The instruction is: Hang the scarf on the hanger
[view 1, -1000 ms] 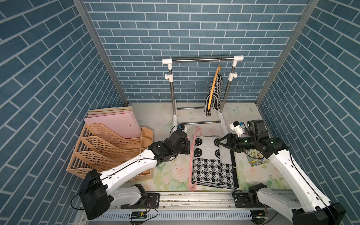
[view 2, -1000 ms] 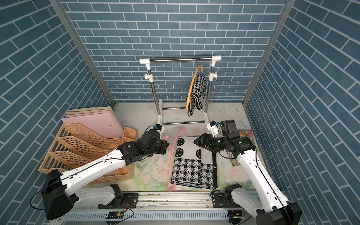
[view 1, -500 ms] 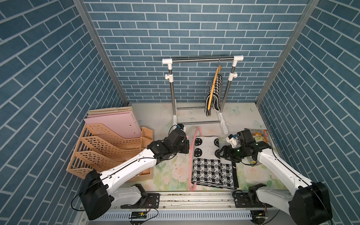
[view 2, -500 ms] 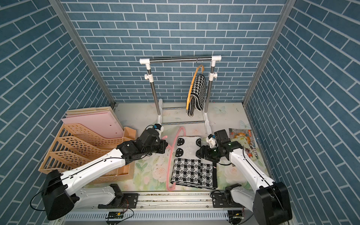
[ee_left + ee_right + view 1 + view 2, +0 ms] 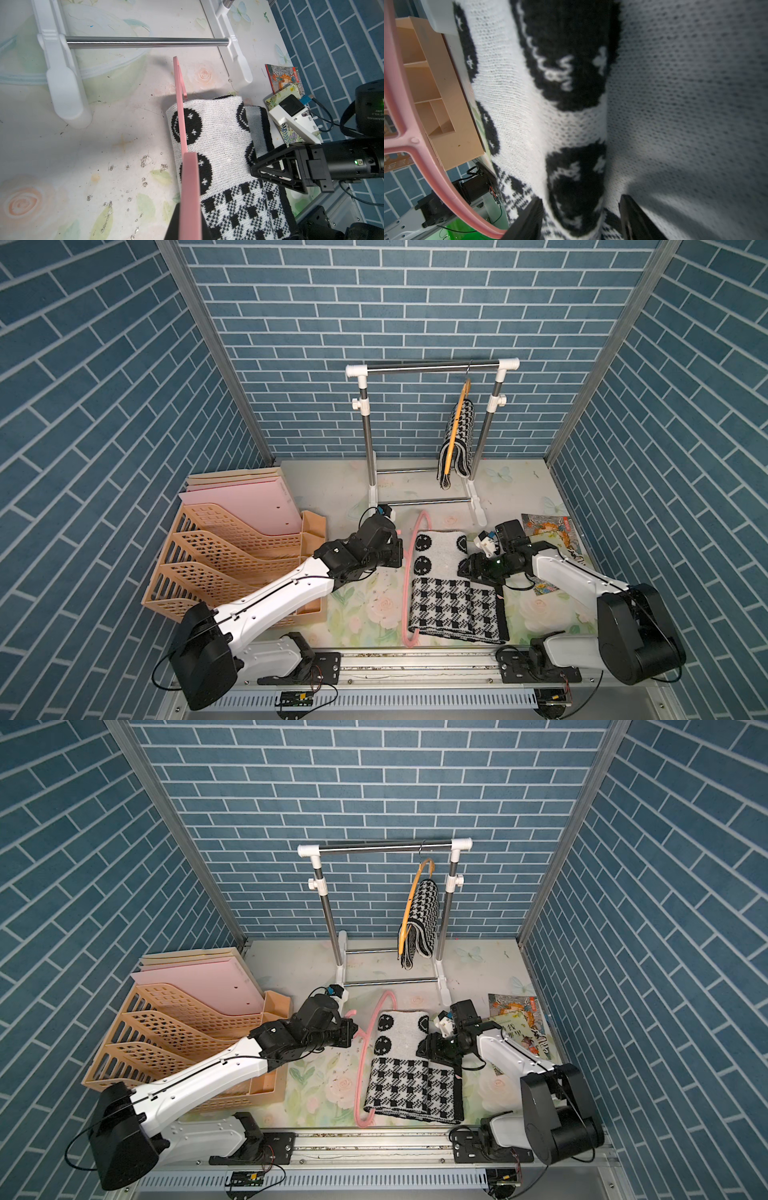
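**Top views.** One folded black-and-white scarf [image 5: 451, 601] lies flat on the table [image 5: 328, 493]. Its near edge is close to the table's front rim, and its far edge stops just short of the feet of the single rack [image 5: 432, 366]. One pink hanger [image 5: 406, 593] curves along the scarf's edge on the left arm's side. The left gripper [image 5: 398, 556] is clamped on that hanger near its hook. The right gripper [image 5: 466, 572] sits at the scarf's opposite edge. Bare tabletop separates the pink hanger from the one file organizer [image 5: 232, 556]. A second scarf [image 5: 428, 915] hangs on a second, orange hanger [image 5: 409, 903] at the right-arm end of the rail, whose remaining length is bare metal. Two booklets [image 5: 513, 1006] lie beside the right arm.

**Left wrist view.** The pink hanger runs out from the closed jaws, crossing above the scarf's edge toward the rack's lower bar.

**Right wrist view.** Two dark fingers [image 5: 529, 220] stand apart with a fold of the scarf between them.
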Action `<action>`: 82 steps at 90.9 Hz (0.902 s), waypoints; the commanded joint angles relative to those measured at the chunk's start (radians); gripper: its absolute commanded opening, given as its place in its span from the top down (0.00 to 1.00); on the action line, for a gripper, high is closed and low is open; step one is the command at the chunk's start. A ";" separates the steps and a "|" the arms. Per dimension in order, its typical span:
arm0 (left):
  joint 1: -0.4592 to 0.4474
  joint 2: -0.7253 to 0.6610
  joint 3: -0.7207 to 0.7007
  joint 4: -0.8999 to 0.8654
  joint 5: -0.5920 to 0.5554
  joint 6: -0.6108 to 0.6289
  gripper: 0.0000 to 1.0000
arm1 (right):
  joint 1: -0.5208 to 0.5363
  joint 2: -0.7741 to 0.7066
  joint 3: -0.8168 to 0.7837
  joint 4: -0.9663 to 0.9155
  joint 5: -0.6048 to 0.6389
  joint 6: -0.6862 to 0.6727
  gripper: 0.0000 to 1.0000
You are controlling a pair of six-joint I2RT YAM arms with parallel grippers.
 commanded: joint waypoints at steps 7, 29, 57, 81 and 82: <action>0.009 -0.010 -0.026 -0.008 -0.007 0.014 1.00 | -0.005 0.043 -0.023 0.089 -0.061 0.003 0.49; 0.010 -0.005 -0.027 -0.006 -0.008 0.014 1.00 | -0.005 0.045 -0.031 0.101 -0.077 0.008 0.57; 0.013 -0.013 -0.010 -0.050 -0.041 0.001 1.00 | -0.004 0.000 0.000 0.063 -0.109 0.005 0.99; 0.030 -0.044 0.013 -0.110 -0.088 0.005 1.00 | -0.005 -0.117 0.133 -0.200 -0.048 -0.031 1.00; 0.030 -0.046 0.014 -0.113 -0.088 0.007 1.00 | -0.005 -0.120 0.137 -0.208 -0.043 -0.034 1.00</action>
